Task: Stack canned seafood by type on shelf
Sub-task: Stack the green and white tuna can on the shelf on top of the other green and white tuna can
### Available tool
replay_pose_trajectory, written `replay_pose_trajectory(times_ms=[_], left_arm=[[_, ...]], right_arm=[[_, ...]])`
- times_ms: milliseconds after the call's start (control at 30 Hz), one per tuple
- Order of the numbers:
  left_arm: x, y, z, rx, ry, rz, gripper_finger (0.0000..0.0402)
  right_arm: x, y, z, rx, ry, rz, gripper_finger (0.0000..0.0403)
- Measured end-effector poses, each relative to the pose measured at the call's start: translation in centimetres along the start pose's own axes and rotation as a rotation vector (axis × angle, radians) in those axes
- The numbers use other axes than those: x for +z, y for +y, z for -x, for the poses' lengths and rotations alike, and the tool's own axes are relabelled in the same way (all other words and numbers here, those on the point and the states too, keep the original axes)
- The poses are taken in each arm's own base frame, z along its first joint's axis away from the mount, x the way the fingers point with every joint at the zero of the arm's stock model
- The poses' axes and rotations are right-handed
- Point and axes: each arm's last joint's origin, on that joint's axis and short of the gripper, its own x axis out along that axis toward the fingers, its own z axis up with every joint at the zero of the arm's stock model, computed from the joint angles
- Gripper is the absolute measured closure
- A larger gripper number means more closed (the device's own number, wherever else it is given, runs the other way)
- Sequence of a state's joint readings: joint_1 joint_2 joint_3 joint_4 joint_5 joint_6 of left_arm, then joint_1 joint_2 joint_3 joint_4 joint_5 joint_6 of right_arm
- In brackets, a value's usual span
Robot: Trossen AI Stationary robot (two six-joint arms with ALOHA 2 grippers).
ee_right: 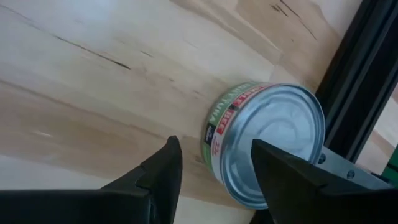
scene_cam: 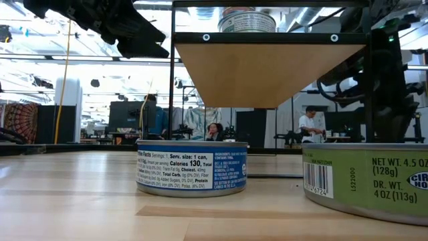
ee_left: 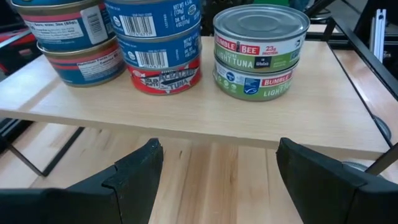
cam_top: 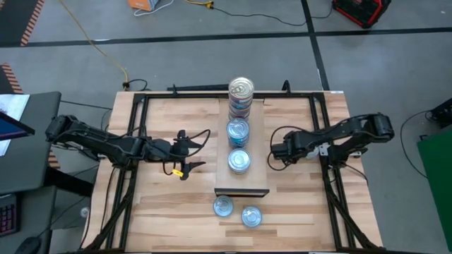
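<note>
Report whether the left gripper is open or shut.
Open. In the left wrist view the left gripper shows its two fingers wide apart, nothing between them, facing the shelf.

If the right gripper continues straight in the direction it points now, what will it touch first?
Probably the green-labelled tin lying on the tabletop: in the right wrist view it sits just ahead of the open right gripper, roughly between its fingers. Depth is unclear, so the fingers might pass either side first.

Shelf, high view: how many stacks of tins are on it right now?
3, in one row along the shelf: far stack, middle stack, near stack. From above, the tins inside each stack are hidden, so their number is unclear.
</note>
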State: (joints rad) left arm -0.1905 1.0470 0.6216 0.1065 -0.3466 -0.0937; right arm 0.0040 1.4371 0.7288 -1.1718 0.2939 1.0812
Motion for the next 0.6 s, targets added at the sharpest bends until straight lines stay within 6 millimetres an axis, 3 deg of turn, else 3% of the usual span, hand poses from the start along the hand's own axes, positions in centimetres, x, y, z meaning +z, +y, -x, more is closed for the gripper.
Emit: replay_pose_trajectory(times_ms=[267,600], left_arm=[[-0.1,0.0,0.0,0.001,0.012,0.011,0.0100],[-0.3,0.0,0.0,0.002,0.026,0.015,0.0100]], right_arm=[[-1.0,0.4,0.3,-0.017,-0.031,-0.051,0.0217],[-2.1,0.8,0.2,-0.021,-0.057,0.083,0.0266]])
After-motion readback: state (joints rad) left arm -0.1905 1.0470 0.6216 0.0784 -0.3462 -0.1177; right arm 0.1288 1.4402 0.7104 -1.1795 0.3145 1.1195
